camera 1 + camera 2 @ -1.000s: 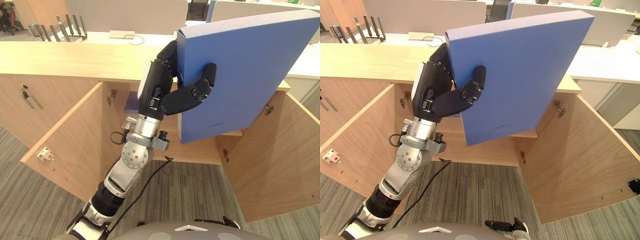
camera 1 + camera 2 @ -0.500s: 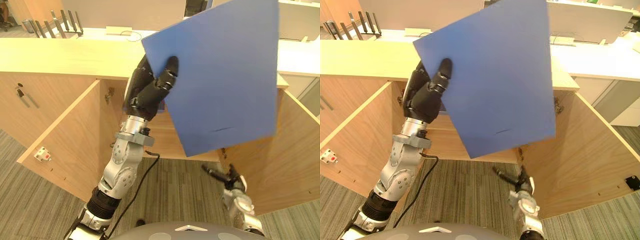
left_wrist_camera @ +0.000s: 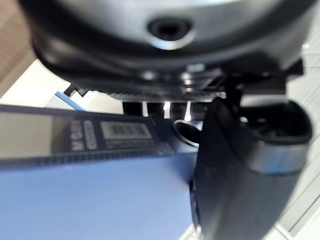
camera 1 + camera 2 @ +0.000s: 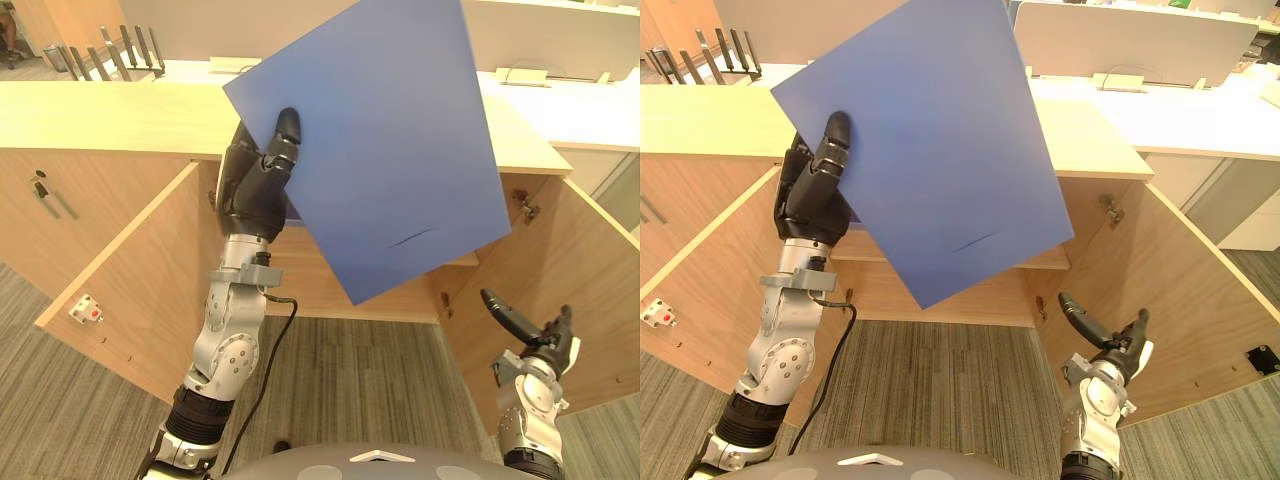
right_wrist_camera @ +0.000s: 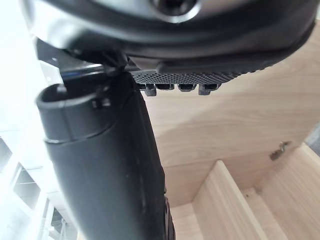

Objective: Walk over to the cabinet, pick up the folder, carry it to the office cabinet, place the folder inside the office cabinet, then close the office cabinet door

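Note:
A large blue folder [image 4: 390, 150] is held up, tilted, in front of the open office cabinet [image 4: 330, 285]. My left hand [image 4: 255, 185] is shut on its left edge, thumb pressed on the front face and fingers behind it. In the left wrist view the folder's labelled spine [image 3: 90, 135] lies across my palm beside the thumb [image 3: 240, 170]. My right hand [image 4: 530, 335] hangs low at the right, open and holding nothing, close to the right cabinet door [image 4: 570, 290]. The folder hides most of the cabinet's inside.
Both cabinet doors stand wide open; the left door [image 4: 130, 280] swings out over the carpet. A shelf [image 4: 1040, 262] shows inside. The wooden countertop [image 4: 110, 115] runs across above. A closed door with a key [image 4: 45, 190] is further left. A file rack [image 4: 120, 50] stands behind.
My left hand has turned the folder so its broad face is towards me and shifted it left. My right hand has risen into view at the lower right.

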